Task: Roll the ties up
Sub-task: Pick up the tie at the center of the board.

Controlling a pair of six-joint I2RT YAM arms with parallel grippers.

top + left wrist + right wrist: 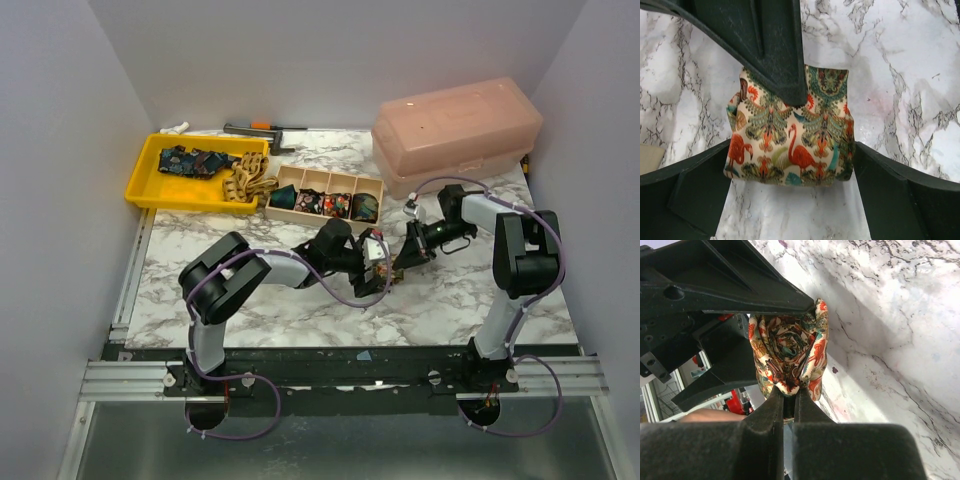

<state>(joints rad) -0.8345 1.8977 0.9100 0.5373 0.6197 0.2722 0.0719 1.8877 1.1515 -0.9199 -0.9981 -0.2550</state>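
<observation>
A rolled tie (790, 135) with red flamingos on cream cloth is held up above the marble table by my right gripper. My left gripper (792, 150) is open, with one finger at each end of the roll. In the right wrist view the roll's spiral end (790, 347) faces the camera, and my right gripper (789, 392) is shut on its lower edge. From above, the left gripper (372, 262) and the right gripper (402, 266) meet at the table's middle, hiding most of the roll. Unrolled ties, a dark blue one (190, 160) and a tan one (245, 180), lie at a yellow tray (170, 203).
A wooden box with compartments (300, 216) behind the grippers holds several rolled ties (335, 204). A pink lidded plastic case (460, 130) stands at the back right. Small tools (260, 128) lie by the back wall. The tan tie hangs over the tray's right rim.
</observation>
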